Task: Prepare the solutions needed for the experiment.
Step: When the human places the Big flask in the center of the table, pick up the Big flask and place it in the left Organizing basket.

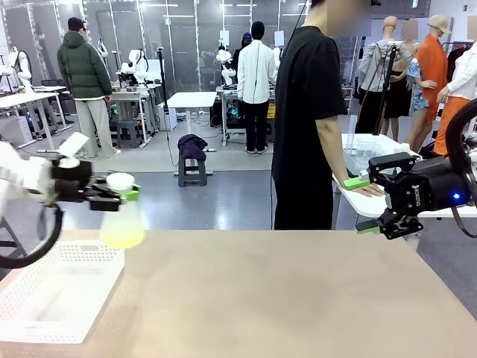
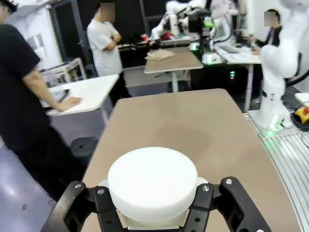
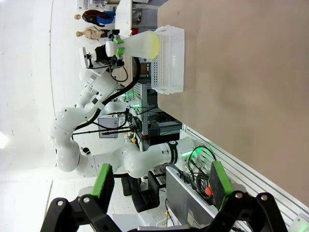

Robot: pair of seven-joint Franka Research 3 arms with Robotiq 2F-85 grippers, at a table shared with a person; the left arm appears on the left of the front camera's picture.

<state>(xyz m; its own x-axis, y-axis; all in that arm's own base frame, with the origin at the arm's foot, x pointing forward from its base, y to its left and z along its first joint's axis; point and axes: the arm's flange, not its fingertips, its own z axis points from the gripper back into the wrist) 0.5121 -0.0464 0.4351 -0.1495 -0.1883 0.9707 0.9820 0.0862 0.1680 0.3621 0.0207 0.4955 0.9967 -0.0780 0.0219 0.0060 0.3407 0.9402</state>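
Front view: the flask (image 1: 123,220) hangs in the air above the far left corner of the table (image 1: 283,298), over the inner edge of the white basket (image 1: 56,294), with a little pale yellow solution (image 1: 123,236) pooled at its bottom. The left gripper (image 1: 119,192) is clamped on its neck just under the white cap (image 2: 152,181), probably so the body swings free and stays upright. The flask touches neither table nor basket. Off to the right, the right gripper (image 1: 363,205) hovers past the table's edge, fingers wide apart and holding nothing, likely waiting its turn. A person (image 1: 309,119) stands beyond, one hand (image 1: 365,189) resting on a white side table (image 1: 395,203).
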